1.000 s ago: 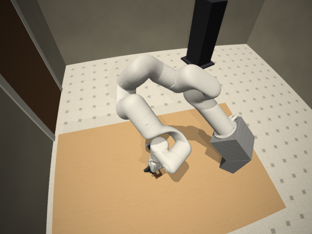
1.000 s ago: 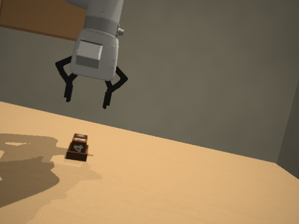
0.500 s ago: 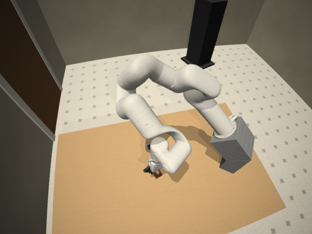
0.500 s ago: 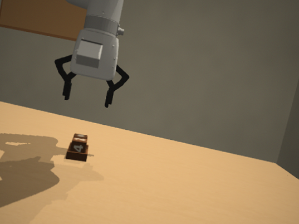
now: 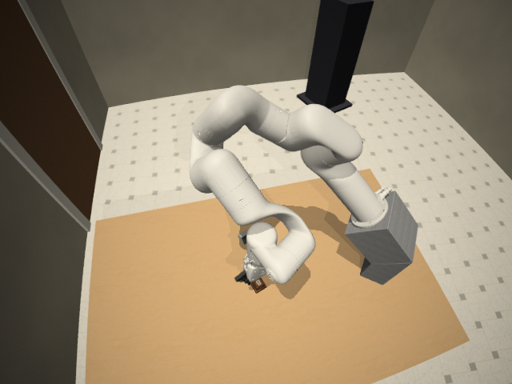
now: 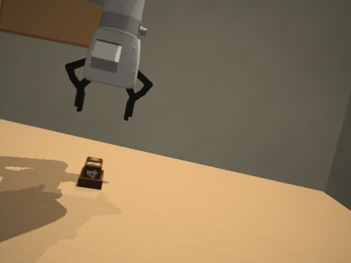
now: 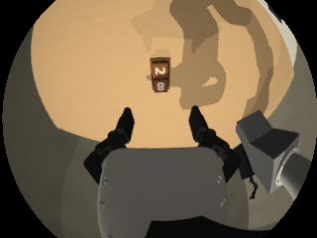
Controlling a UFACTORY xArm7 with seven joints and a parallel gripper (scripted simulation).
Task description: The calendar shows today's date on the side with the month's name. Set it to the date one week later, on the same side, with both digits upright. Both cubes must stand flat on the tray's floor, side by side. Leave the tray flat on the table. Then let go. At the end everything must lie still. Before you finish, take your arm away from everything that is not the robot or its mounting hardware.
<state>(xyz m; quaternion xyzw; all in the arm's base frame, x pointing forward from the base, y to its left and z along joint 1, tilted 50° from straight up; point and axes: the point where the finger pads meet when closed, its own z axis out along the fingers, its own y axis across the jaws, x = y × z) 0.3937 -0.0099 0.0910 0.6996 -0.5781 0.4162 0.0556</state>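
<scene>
The small brown calendar tray [image 6: 90, 181] lies flat on the table with two brown cubes in it, side by side. In the exterior view the near cube [image 6: 92, 173] shows a 4 on its end face, and the far cube [image 6: 94, 160] stands behind it. In the wrist view the tray [image 7: 160, 75] shows a 2 on one cube's top and another digit below it that I cannot read surely. My gripper [image 6: 102, 112] hangs well above the tray, open wide and empty. In the top view the arm hides most of the tray [image 5: 265, 286].
The grey base block [image 5: 382, 239] of the arm stands at the table's right side. A black pillar [image 5: 335, 54] stands on the floor behind the table. The arm's shadow falls left of the tray.
</scene>
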